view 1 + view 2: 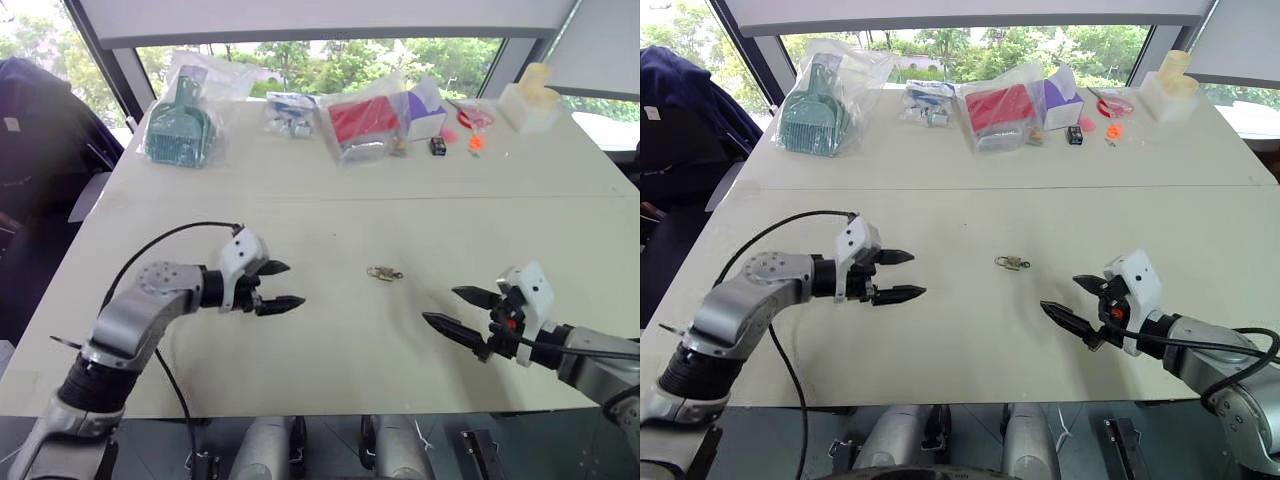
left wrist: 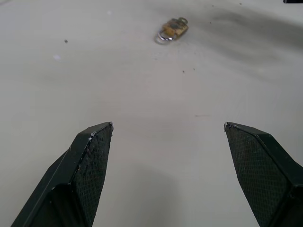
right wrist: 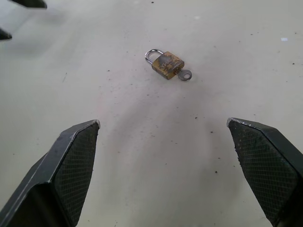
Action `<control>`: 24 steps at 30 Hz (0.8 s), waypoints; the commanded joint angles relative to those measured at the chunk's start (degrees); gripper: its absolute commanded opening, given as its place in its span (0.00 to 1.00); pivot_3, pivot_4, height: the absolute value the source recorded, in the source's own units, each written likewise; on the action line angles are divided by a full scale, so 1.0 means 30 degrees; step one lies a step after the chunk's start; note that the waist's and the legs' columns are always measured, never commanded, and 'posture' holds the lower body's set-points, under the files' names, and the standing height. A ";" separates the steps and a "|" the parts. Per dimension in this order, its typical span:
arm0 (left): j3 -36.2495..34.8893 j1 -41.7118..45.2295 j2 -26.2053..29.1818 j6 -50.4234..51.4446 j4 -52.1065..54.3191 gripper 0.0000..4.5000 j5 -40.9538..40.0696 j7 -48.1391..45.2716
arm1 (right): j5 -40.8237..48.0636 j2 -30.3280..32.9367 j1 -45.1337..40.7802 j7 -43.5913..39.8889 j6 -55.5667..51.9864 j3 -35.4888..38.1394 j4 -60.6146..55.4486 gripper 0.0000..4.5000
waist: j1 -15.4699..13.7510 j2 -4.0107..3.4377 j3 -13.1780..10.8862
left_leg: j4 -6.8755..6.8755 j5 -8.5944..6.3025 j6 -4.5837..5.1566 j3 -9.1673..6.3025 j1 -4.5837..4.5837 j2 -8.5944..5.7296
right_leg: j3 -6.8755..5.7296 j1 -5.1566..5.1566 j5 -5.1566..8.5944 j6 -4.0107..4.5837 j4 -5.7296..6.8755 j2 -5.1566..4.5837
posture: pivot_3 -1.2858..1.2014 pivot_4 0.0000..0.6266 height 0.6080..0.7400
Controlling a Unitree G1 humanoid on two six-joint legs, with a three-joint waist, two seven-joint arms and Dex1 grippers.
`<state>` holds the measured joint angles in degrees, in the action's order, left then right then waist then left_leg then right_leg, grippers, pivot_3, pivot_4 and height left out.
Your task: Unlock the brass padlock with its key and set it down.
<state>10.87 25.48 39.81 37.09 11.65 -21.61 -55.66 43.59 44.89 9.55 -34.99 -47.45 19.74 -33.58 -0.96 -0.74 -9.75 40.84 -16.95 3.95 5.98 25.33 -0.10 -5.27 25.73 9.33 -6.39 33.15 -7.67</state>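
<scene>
- brass padlock (image 3: 167,65): tiny dull-gold block, silvery curved shackle, key (image 3: 184,75) in its base; lies flat on matte off-white tabletop (image 1: 330,350), between both grippers
- left gripper (image 1: 278,286): jaws wide apart, empty; black tapered cross-hatched fingers (image 2: 92,161)
- right gripper (image 1: 452,310): jaws wide, empty

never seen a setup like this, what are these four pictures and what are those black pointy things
A two-armed robot stands at a pale table. The two wide pictures come from cameras on its head, looking down over its arms. The two close-ups come from cameras on each wrist, looking along that arm's two black fingers. The left gripper and right gripper are both open and hold nothing. Between them lies a small brass padlock with its key in it. Bagged items, such as a green scoop, lie along the far edge.
</scene>
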 commanded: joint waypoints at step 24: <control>0.4946 1.5770 -1.3430 -1.2640 -2.6074 0.87 0.8852 -0.3622 | 0.0251 -0.2384 0.1455 0.3000 0.0044 0.0905 -0.2792 0.99 | -0.0470 0.0071 -0.0037 | 0.0065 -0.0030 0.0085 0.0002 0.0027 -0.0014 | -0.0003 -0.0018 -0.0004 -0.0011 -0.0012 -0.0012 | 0.52 0.24 0.96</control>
<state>27.15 70.83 0.23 0.47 -65.81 4.27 -67.30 43.86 38.14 13.75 -26.47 -48.32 21.52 -39.81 -2.37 -0.53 -9.86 41.05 -17.04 4.21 5.98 25.41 -0.14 -5.28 25.67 9.32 -6.42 33.11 -7.71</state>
